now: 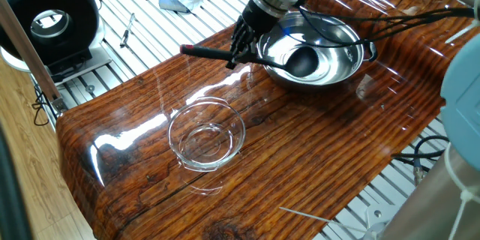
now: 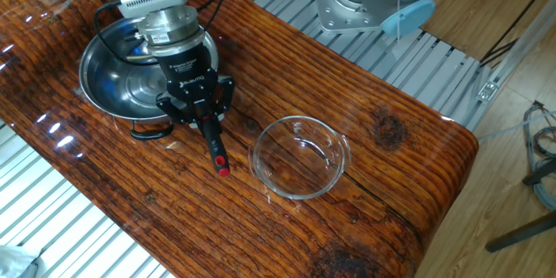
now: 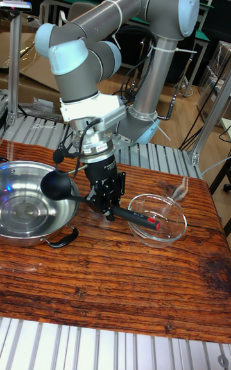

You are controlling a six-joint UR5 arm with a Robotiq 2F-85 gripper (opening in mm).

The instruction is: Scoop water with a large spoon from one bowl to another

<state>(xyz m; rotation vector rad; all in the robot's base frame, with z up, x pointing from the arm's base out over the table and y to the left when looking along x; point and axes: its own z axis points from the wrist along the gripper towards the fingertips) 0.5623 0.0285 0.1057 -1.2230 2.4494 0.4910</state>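
The gripper [image 3: 108, 206] is clamped tight on the slim handle of the black ladle [image 3: 96, 201], holding it roughly in the middle so the handle pokes out either side of the fingers [image 2: 198, 115]. The ladle's round cup [image 1: 301, 61] hangs over the inside of the steel bowl [image 1: 341, 52], tipped a little and held up at about the height of the bowl's rim or above it; from the tall view the cup [image 3: 59, 185] shows just above the near rim. The water itself is hard to make out, only bright glints on the shiny inside of the bowl. The handle's far end, with its small red mark [image 2: 222, 170], sticks out past the bowl's edge over the wooden tabletop [image 1: 315, 150], pointing toward the glass bowl [image 2: 301, 157]. That glass bowl stands by itself on the wood, well apart from the steel one, upright, and whether it holds any water I can't say. One of the steel bowl's black side handles [image 3: 62, 238] shows at the near edge. The robot arm [image 3: 135, 17] leans down over the steel bowl from behind the table, with cables [image 1: 390, 15] trailing across the far corner.
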